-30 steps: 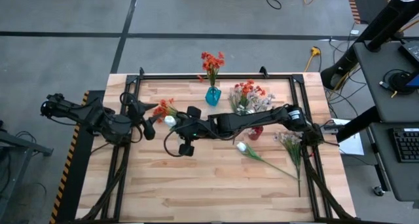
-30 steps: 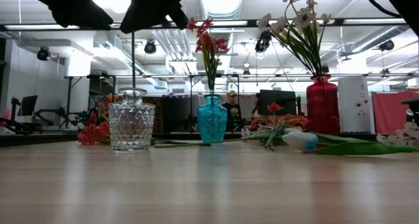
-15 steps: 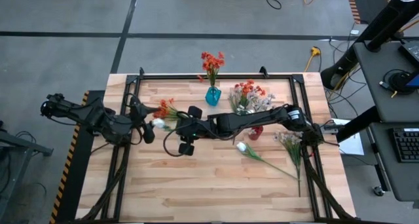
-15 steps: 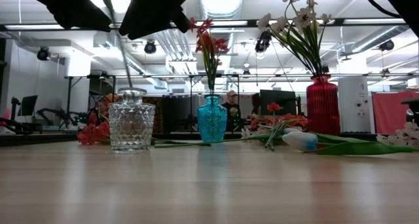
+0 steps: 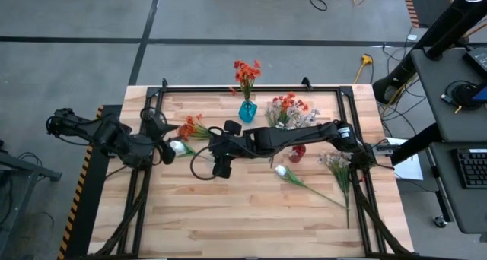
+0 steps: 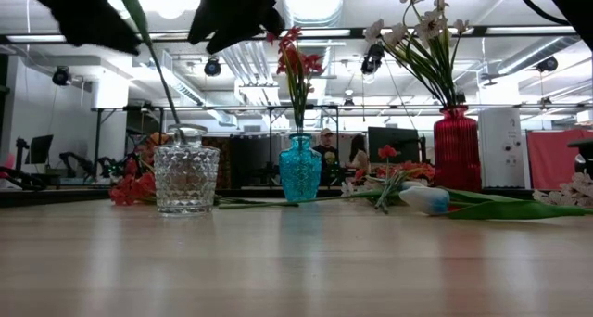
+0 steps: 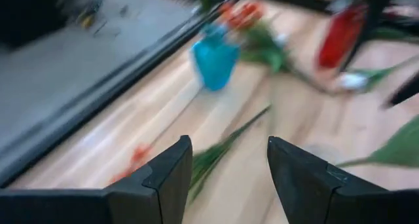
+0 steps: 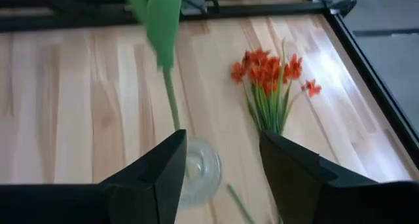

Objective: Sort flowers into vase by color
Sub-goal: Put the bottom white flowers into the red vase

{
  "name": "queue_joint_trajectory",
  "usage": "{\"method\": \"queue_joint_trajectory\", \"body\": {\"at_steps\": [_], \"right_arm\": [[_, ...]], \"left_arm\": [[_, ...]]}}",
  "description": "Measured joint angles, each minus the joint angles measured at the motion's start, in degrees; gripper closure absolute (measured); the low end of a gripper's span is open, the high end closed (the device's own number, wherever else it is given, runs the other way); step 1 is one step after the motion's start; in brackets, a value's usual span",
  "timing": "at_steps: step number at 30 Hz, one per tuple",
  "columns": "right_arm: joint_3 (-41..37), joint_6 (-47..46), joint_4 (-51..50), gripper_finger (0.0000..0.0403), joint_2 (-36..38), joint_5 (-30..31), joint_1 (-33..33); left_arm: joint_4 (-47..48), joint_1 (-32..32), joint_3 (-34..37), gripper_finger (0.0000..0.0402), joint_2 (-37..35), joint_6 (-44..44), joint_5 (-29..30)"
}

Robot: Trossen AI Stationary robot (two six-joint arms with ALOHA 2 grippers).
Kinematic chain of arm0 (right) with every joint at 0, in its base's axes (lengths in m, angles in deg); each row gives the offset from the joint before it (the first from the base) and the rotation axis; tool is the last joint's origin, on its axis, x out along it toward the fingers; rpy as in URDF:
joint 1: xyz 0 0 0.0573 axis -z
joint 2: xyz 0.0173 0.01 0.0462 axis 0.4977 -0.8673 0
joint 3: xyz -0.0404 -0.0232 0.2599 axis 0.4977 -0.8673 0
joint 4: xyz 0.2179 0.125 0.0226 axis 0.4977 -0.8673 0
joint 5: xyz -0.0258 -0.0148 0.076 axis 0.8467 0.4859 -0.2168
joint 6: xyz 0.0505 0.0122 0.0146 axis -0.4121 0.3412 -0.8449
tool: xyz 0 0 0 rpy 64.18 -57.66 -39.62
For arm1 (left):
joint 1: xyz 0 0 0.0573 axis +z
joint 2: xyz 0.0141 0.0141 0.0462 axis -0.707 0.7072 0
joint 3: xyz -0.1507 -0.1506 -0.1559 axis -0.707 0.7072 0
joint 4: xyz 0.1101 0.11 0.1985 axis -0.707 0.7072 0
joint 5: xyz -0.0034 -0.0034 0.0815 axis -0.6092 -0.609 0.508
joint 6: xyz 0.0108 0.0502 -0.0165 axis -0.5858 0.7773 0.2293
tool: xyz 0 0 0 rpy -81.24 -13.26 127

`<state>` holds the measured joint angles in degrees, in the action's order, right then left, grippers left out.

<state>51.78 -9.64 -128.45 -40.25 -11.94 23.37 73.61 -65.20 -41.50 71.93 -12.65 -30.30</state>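
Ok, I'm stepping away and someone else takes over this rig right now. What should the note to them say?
Left gripper: open, empty, waiting at the left side of the table.
Right gripper: open, holding nothing, above the clear vase.
Done: one white tulip stands leaning in the clear vase; orange-red flowers in the blue vase; pale blossoms in the red vase.
Left: lying loose are two orange-red sprays, a second white tulip and a pale bunch.
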Motion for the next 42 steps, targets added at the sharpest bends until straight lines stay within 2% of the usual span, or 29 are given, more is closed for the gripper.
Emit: {"method": "queue_joint_trajectory", "body": {"at_steps": [5, 8, 17, 24, 28, 32, 35, 42], "right_arm": [[3.18, -1.02, -8.36, 0.0222, 0.56, -0.18, -0.13], [5.74, -2.47, -15.33, 0.0222, 0.74, -0.52, -0.15], [12.11, -5.24, -31.77, 0.0223, 0.78, -0.63, -3.09], [11.87, -9.53, -33.77, 0.0224, 6.47, -4.33, -7.91], [11.73, -12.48, -37.2, 0.0229, 8.73, -5.64, -12.07], [11.59, -15.76, -43.93, 0.0234, 8.76, -7.31, -17.6], [11.12, -18.88, -45.09, 0.0236, 8.76, -7.33, -22.0], [8.04, -27.3, -45.41, 0.0227, 8.99, -1.13, -31.41]], "left_arm": [[12.84, 0.0, 0.22, 0.0219, 0.37, -12.84, 1.64], [14.53, 0.0, 0.22, 0.0219, 0.28, -15.57, 1.71], [14.76, 0.0, -0.62, 0.0219, -0.72, -15.48, 3.06], [19.56, 0.0, -7.16, 0.0219, -0.84, -14.91, 4.94], [21.05, 0.0, -12.49, 0.0219, -0.99, -12.95, 8.08], [20.78, 0.0, -16.54, 0.0219, -0.88, -11.78, 8.44], [19.86, 0.0, -18.2, 0.0219, -0.74, -10.21, 8.49], [18.08, 0.0, -18.09, 0.0219, -0.59, -8.68, 7.69]]}}
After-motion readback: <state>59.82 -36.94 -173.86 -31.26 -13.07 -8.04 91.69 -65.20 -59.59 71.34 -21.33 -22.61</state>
